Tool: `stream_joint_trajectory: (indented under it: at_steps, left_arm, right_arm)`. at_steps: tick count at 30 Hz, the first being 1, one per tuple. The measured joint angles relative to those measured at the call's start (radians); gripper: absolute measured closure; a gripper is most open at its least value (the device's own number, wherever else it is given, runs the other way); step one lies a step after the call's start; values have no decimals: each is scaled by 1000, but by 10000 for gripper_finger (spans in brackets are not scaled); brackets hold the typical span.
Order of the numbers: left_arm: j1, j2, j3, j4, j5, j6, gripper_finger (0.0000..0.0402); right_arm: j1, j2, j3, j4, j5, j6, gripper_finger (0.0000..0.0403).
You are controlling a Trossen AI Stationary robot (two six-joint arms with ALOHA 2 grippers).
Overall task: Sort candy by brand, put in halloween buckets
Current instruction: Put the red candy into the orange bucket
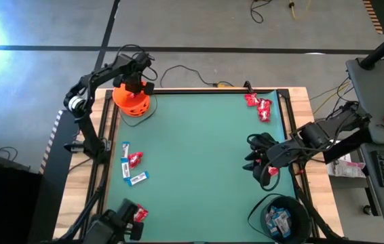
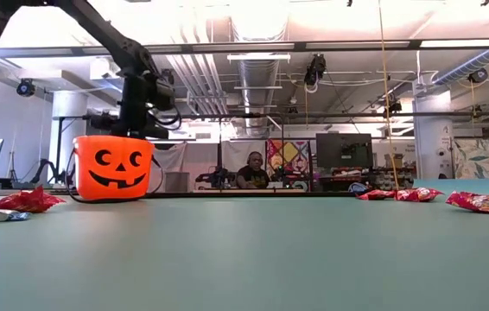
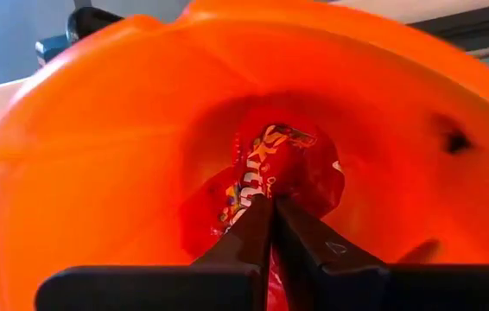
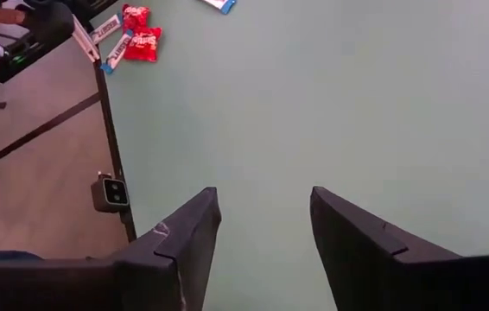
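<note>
The orange halloween bucket (image 1: 132,102) stands on its base at the table's far left corner. My left gripper (image 3: 270,200) reaches down into it, shut on a red candy packet (image 3: 275,164). The black bucket (image 1: 281,215) stands at the near right with blue-and-white bars inside. Just beyond it my right gripper (image 4: 266,225) hovers open over bare mat, nothing between its fingers. Loose candy lies flat on the mat: red packets at the far right (image 1: 258,107), and a red packet with blue bars at the left (image 1: 132,165). My left gripper pinches the red packet's upper end (image 3: 266,192) between its two fingertips. The fingers come from above, pointing down into the orange bucket. The packet hangs below them inside the bucket; whether it touches the bucket's floor I cannot tell.
Another red packet (image 1: 140,213) lies at the near left edge, and a red scrap (image 1: 272,172) shows beside my right gripper. The middle of the green mat (image 1: 199,156) is bare. A person (image 2: 254,170) sits far behind the table.
</note>
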Motion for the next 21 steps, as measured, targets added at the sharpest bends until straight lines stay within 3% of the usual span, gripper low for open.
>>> stream_joint_trajectory:
  at_steps: [5, 10, 16, 21]
  left_arm:
    - [3, 19, 0, -17, 10, 6, 368]
    - [2, -8, 16, -42, 15, -15, 292]
    - [-23, -37, 193, -229, 15, 29, 186]
    - [-182, -140, 316, -297, 19, -32, 132]
  right_arm:
    - [3, 0, 0, -2, -1, -7, 204]
    - [3, -5, 2, -52, -35, -1, 192]
    - [3, -7, 27, -218, -66, -3, 192]
    - [-7, -13, 31, -271, 35, -86, 192]
